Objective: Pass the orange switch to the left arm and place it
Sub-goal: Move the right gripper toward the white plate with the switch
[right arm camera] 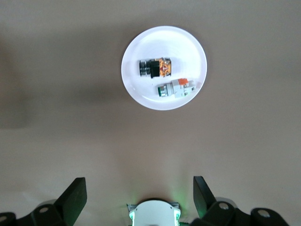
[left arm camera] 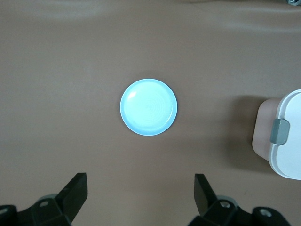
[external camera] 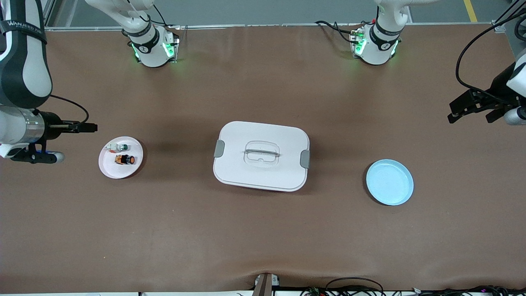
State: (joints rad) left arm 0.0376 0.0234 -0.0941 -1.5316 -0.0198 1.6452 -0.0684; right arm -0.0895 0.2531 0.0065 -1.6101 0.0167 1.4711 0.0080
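The orange switch point(external camera: 124, 159) lies on the pink plate point(external camera: 107, 166), at 9 o'clock from the box point(external camera: 261, 156). The right tool point(right arm camera: 139, 197) and the left tool point(left arm camera: 141, 195) both hang spread, empty.

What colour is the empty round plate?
Light blue; the empty round plate shows best in the left wrist view.

Pink plate point(external camera: 111, 167): toward the right arm's end of the table.
Green-capped switch point(external camera: 119, 147): lies on the pink plate.
Blue plate point(external camera: 389, 182): toward the left arm's end.
Table point(external camera: 263, 238): brown.
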